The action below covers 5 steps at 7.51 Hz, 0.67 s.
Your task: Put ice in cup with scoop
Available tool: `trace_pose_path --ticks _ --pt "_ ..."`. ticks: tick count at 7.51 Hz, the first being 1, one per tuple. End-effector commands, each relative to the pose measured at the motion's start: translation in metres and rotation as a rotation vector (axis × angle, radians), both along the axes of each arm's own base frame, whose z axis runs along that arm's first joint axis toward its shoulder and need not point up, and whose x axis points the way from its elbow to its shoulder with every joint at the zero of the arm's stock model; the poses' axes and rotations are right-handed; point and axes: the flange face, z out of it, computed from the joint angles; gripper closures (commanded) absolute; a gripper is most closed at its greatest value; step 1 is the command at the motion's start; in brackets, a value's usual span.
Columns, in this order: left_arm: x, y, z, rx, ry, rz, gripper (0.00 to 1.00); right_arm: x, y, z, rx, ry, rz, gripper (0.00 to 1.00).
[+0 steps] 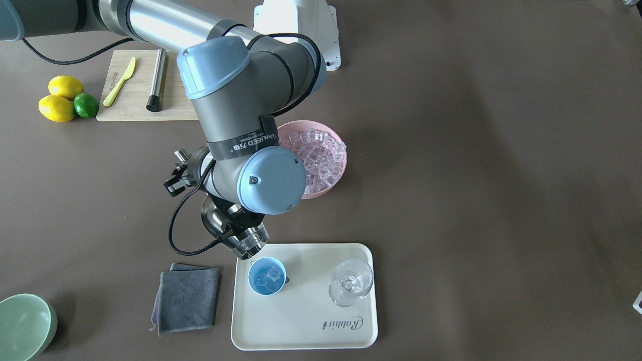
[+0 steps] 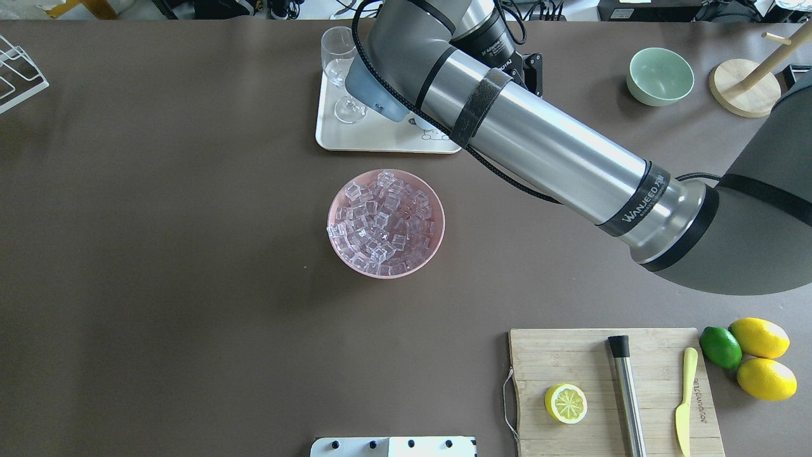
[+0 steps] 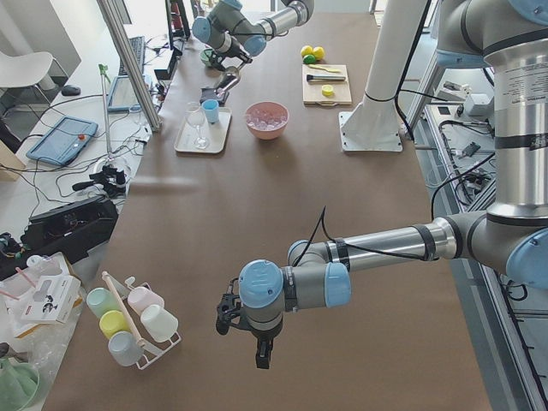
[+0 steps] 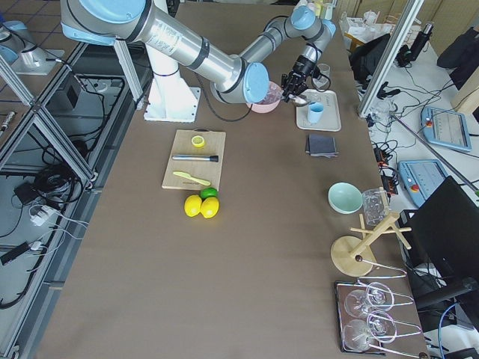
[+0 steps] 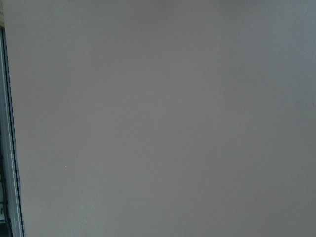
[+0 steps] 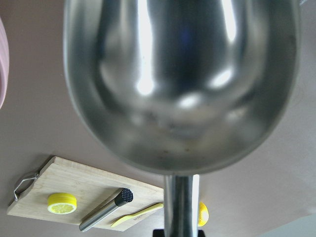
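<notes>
My right gripper (image 1: 239,219) is shut on the handle of the steel scoop (image 1: 216,216), which fills the right wrist view (image 6: 181,84). The scoop is tilted, with its mouth just above the rim of the light-blue cup (image 1: 267,276). Glassy cubes show at the scoop's mouth, and a few ice cubes lie in the cup. The rest of the ice (image 1: 321,155) is heaped in a pink bowl (image 2: 342,254). My arm hides the cup in the overhead view. My left gripper (image 3: 259,353) hangs over bare table far from these things; I cannot tell whether it is open or shut.
The cup stands on a white tray (image 1: 301,326) beside a clear stemmed glass (image 1: 351,282). A grey cloth (image 1: 188,299) lies next to the tray and a pale green bowl (image 1: 22,326) sits at the corner. A cutting board (image 2: 571,355) holds a steel rod, a knife and half a lemon.
</notes>
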Motion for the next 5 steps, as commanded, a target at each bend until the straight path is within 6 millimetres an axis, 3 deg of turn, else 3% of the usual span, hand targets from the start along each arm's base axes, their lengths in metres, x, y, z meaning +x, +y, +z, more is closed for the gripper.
trace_pose_path --ticks 1,2,3,4,5 --pt "0.0 0.001 0.0 -0.001 0.0 0.0 0.02 0.016 -0.01 -0.013 0.033 0.001 -0.015 1.0" --pt "-0.001 0.001 0.0 -0.002 0.0 -0.002 0.02 -0.006 -0.004 0.031 0.018 -0.012 -0.013 1.0" --pt "-0.001 0.001 0.0 -0.002 0.0 -0.002 0.02 -0.01 -0.005 0.027 0.032 -0.027 -0.003 1.0" --pt "0.0 0.001 0.0 -0.001 0.002 -0.002 0.02 0.003 -0.004 -0.013 0.03 -0.009 -0.007 1.0" --pt "-0.001 0.001 0.0 -0.001 0.002 -0.003 0.02 0.003 -0.003 -0.014 0.027 -0.006 -0.008 1.0"
